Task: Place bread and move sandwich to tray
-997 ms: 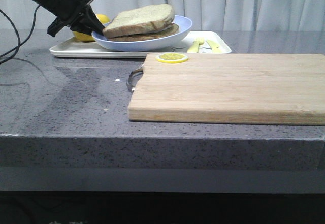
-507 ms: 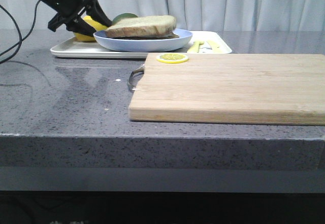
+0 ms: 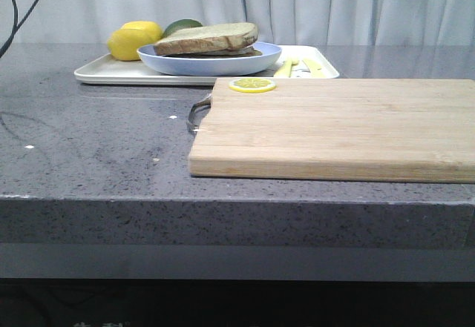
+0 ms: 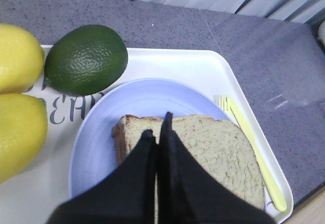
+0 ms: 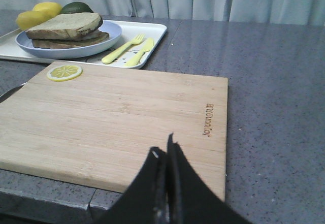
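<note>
While the grey stone counter [image 3: 96,156] fills most of the front view, the largest thing on it is the wooden cutting board [image 3: 334,127], which lies at the near right side with a metal handle [image 3: 196,112] on its left edge. At the far left corner of the board lies a thin lemon slice [image 3: 251,84]. Behind the board, at the far left of the counter, is the tray [image 3: 96,73], white and flat with a low rim. On the tray stands the round pale blue plate [image 3: 223,64], and on the plate lies the sandwich [image 3: 209,40]: a lower slice, and the bread [image 4: 218,150] placed on top of it, pale and speckled with a tan crust. An egg between the slices cannot be seen. On the left part of the tray, just beside the plate, are two yellow lemons [image 3: 133,39] and one dark green avocado [image 4: 85,59]. On the right part of the tray lie a yellow plastic fork [image 5: 122,49] and knife [image 5: 140,51], side by side.

The left gripper [image 4: 158,132] hangs above the plate, apart from the bread, with its two black fingers pressed together and nothing between them. The right gripper [image 5: 163,153] hangs over the near edge of the cutting board, its fingers also closed together and holding nothing.
</note>
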Tool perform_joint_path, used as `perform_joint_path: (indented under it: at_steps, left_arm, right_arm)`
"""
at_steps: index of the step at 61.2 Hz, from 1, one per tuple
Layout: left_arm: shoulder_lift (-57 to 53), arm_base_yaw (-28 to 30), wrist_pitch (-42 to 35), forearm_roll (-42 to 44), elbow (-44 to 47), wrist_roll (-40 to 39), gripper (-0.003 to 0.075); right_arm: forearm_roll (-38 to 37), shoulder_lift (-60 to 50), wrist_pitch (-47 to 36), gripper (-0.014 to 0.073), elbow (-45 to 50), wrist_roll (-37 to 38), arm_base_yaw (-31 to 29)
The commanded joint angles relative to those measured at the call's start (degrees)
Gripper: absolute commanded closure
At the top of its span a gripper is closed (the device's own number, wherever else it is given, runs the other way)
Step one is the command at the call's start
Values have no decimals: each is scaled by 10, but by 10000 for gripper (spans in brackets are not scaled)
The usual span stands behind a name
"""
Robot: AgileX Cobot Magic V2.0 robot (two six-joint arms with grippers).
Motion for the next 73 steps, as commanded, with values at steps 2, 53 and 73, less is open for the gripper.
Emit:
perform_joint_path:
  at_steps: [2,53,73]
  left_arm:
    - [-53,2,17,-21,-63,-4,739]
    - [-450,-55,14,425,417,-58,739]
    - [-667,4,-138,430,773,-79,739]
  right_arm:
    - [-5,6,-50,670,-16,-1,-2]
    - [-5,6,-50,670,-16,-1,-1]
    - [-5,6,-50,670,-16,-1,-1]
